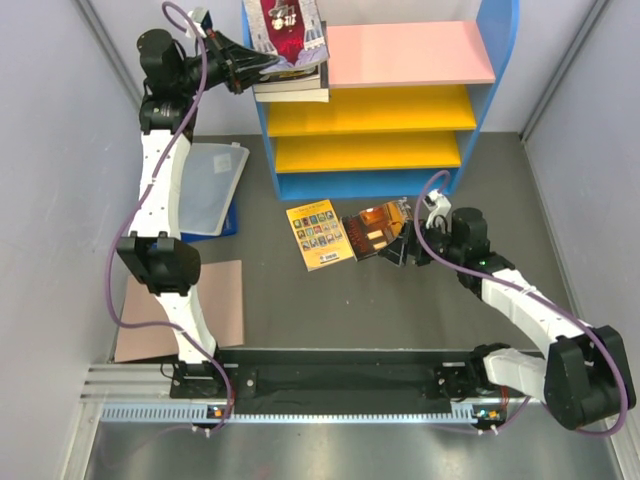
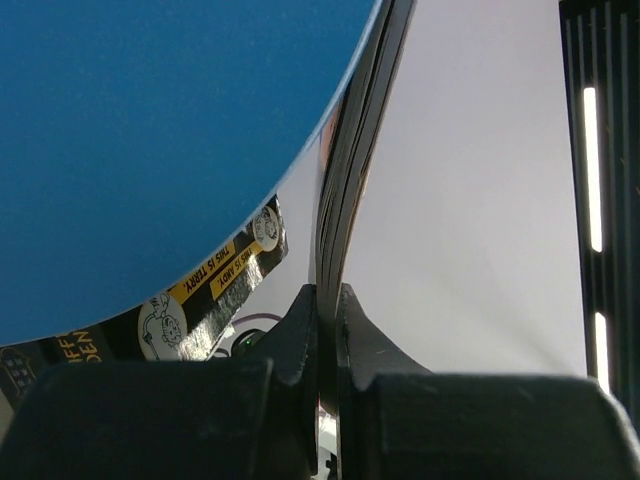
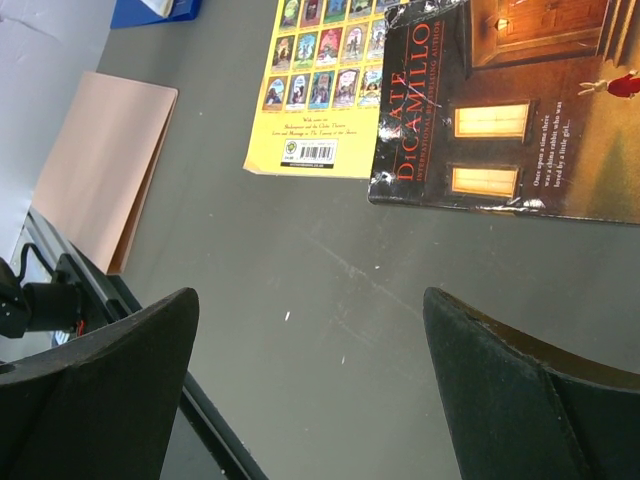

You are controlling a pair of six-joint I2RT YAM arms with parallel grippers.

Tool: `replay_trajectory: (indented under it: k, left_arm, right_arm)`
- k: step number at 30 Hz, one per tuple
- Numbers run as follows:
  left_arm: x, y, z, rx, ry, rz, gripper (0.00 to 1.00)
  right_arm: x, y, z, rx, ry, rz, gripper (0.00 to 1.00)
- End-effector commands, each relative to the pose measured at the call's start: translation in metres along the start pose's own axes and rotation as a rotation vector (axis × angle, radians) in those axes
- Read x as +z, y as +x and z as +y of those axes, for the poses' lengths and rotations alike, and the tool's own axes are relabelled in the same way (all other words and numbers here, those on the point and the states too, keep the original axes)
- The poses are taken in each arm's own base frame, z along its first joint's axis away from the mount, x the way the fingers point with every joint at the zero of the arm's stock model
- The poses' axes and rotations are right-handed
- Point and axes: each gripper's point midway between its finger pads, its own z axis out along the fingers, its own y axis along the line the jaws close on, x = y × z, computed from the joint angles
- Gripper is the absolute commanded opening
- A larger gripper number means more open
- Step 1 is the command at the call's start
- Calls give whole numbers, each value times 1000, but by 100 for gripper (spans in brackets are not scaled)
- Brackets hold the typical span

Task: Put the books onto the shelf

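The shelf (image 1: 497,60) stands at the back, with a pink top board (image 1: 410,52) and two yellow boards (image 1: 370,108) below. At the left end of the pink board lies a stack of books (image 1: 292,82). A pale book with a dark-red figure (image 1: 285,25) tilts above the stack, and my left gripper (image 1: 262,64) is shut on its edge. The left wrist view shows the jaws (image 2: 328,290) clamped on that thin book's edge (image 2: 355,150). A yellow book (image 1: 320,233) (image 3: 315,90) and a dark orange-glow book (image 1: 375,228) (image 3: 510,110) lie on the table. My right gripper (image 1: 402,250) (image 3: 310,300) hangs open just short of the dark one.
A translucent plastic folder on a blue board (image 1: 210,185) lies left of the shelf. A brown cardboard sheet (image 1: 185,310) (image 3: 100,160) lies at the near left. Grey walls close in both sides. The arms' mounting rail (image 1: 340,380) runs along the near edge.
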Motion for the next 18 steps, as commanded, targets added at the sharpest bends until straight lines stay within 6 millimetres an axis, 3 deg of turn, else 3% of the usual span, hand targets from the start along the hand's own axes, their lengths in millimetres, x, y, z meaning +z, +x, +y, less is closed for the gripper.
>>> replay_trajectory:
  k: [1,18]
  left_arm:
    - [-16,14,-35,101,30,-12,5]
    - [-16,22,-23,122,20,75,4]
  right_arm:
    - [5,-6,8,-38,-32,-27,93]
    - [13,-1,13,-34,-45,-10,93]
